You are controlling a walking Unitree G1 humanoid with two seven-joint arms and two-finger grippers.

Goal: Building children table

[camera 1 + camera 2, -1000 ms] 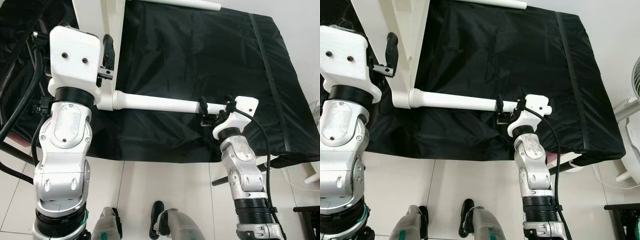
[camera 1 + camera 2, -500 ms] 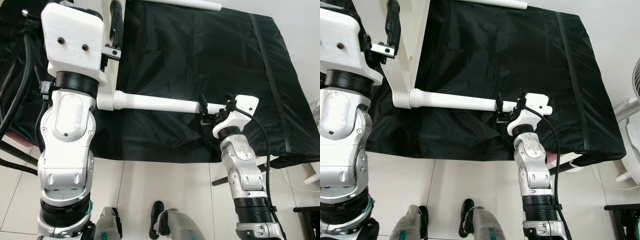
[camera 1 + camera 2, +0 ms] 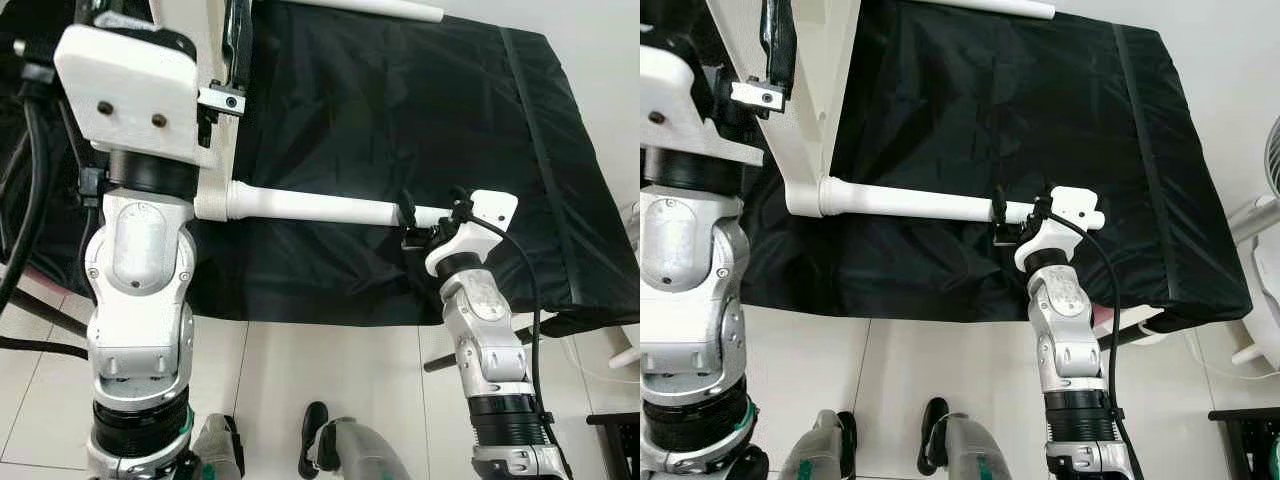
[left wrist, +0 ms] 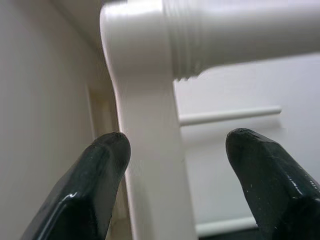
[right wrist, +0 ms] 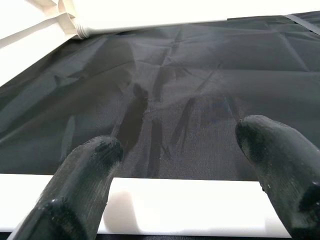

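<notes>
White table frame [image 3: 190, 30] cut off at top edge, left arm [image 3: 140, 260] hiding part of its side, second leg [image 3: 385, 8] partly cropped.

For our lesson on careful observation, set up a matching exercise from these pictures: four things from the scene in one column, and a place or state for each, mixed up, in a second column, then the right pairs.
Things:
1. white table leg
2. black cover
3. right gripper
4. left gripper

Places or states:
A. spread flat under the table parts
B. at the free end of the leg, fingers either side of it
C. lying level, joined to the white frame at its left end
D. open around an edge of the white frame

Pairs: 1-C, 2-A, 3-B, 4-D
</notes>
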